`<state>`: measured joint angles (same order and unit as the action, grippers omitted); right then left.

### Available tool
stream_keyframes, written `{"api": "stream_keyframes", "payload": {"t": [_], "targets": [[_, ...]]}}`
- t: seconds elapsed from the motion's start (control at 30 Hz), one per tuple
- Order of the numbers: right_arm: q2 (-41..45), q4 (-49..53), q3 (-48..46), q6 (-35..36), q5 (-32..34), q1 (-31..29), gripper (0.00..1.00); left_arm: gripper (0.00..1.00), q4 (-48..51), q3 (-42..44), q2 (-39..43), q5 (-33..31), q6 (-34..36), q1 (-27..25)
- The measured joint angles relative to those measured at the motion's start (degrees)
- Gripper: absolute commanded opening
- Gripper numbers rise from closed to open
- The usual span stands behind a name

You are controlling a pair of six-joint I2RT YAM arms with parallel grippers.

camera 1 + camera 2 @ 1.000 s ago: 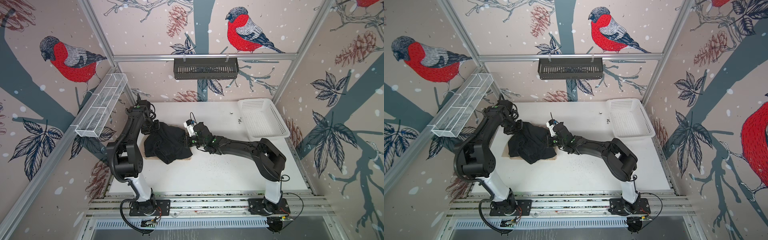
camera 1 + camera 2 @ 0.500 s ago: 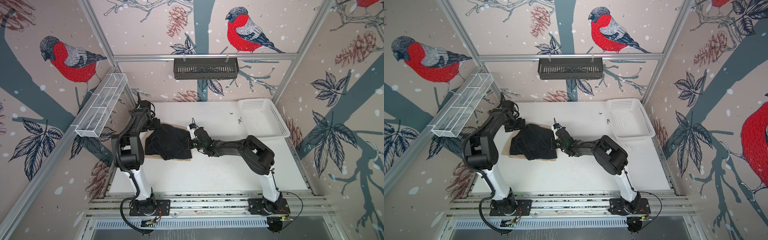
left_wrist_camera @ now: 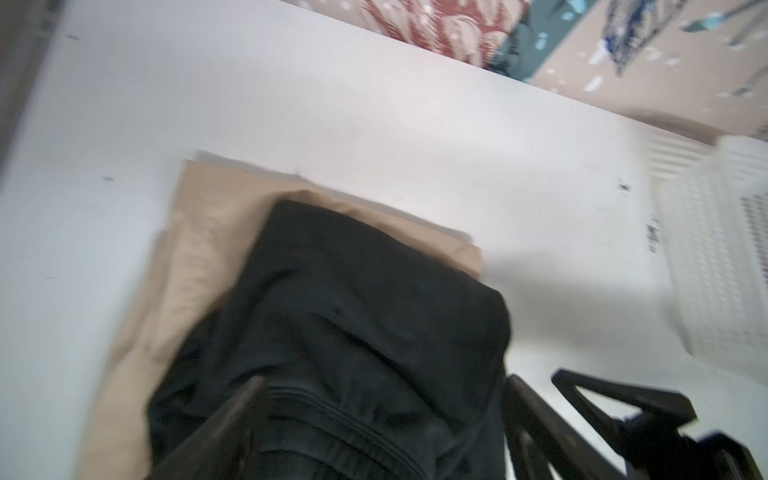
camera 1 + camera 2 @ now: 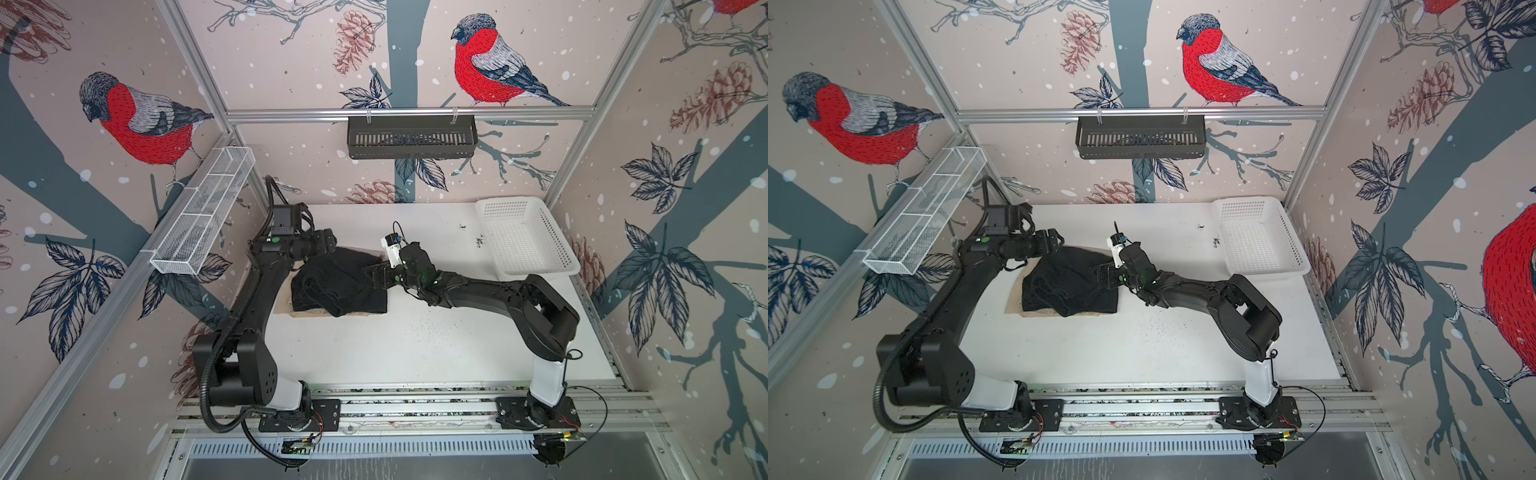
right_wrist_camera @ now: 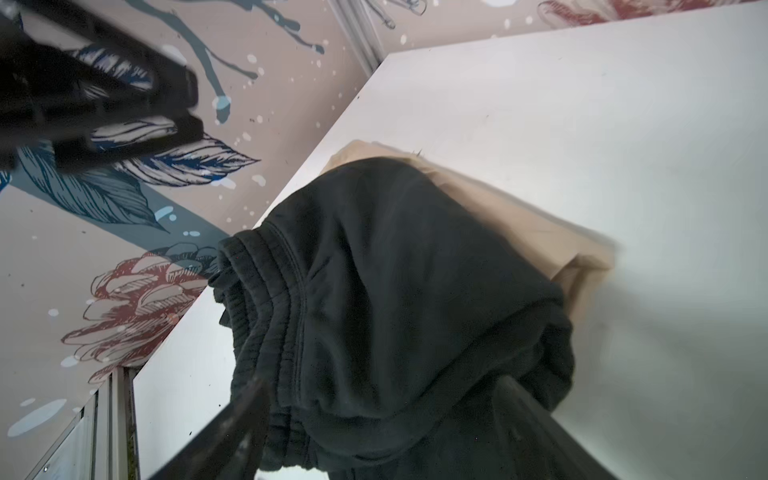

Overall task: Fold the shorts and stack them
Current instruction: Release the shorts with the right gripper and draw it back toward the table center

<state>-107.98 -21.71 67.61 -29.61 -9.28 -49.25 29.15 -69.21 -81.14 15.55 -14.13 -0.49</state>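
The black shorts (image 4: 336, 286) (image 4: 1067, 286) lie bunched on top of the beige shorts (image 4: 286, 301) (image 4: 1013, 303) at the table's left middle. Only beige edges show around the black cloth. My left gripper (image 4: 328, 245) (image 4: 1054, 243) hovers at the pile's far left corner. My right gripper (image 4: 374, 276) (image 4: 1100, 276) is at the pile's right edge. In the left wrist view the left gripper (image 3: 384, 380) stands open over the black shorts (image 3: 353, 311), with the beige shorts (image 3: 199, 249) beneath. The right gripper (image 5: 380, 382) is likewise open over the black shorts (image 5: 395, 291) and the beige shorts (image 5: 519, 232).
A white perforated basket (image 4: 536, 270) (image 4: 1266, 272) sits at the table's back right corner. A wire shelf (image 4: 203, 220) hangs on the left wall and a black rack (image 4: 411, 141) on the back wall. Dark specks dot the white table (image 4: 415, 353).
Both grippers have gone from shut to open and let go of the black shorts. The black cloth has dropped and settled flatter on the beige pair.
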Motion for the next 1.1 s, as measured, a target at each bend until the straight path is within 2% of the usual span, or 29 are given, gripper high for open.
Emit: {"api": "stream_keyframes", "payload": {"t": [0.17,0.27,0.43,0.57,0.77,0.87,0.93,1.1], "targets": [[4.5,-0.2,-5.4,1.1,-1.4,-0.3,0.86,0.85,-12.2,9.8,2.2,4.3,-5.6,-1.4],[7.0,-1.2,-9.9,1.1,-2.1,-0.3,0.86,0.88,-17.3,12.7,0.9,3.7,-7.6,-4.0],[9.7,-1.3,-15.4,1.1,-2.0,-0.2,0.85,0.90,-18.9,19.9,1.6,-0.7,-12.0,-5.3],[12.6,-1.4,-19.3,1.0,-1.6,0.1,0.85,0.92,-16.6,26.8,6.5,-5.1,-15.0,-5.4],[13.9,-1.5,-20.5,1.1,-0.9,0.8,0.86,0.92,-16.6,34.1,13.7,-6.6,-19.0,-5.4],[15.0,-1.4,-21.0,1.3,-0.8,0.8,0.86,0.92,-14.8,33.0,14.8,-6.6,-19.8,-5.4],[16.2,-1.4,-21.4,1.4,-0.7,0.8,0.87,0.97,-12.6,30.1,15.8,-6.7,-19.8,-6.0],[19.0,-0.7,-22.1,2.9,0.3,1.1,0.88,0.97,-7.1,16.0,13.4,-8.3,-16.0,-11.8]]}}
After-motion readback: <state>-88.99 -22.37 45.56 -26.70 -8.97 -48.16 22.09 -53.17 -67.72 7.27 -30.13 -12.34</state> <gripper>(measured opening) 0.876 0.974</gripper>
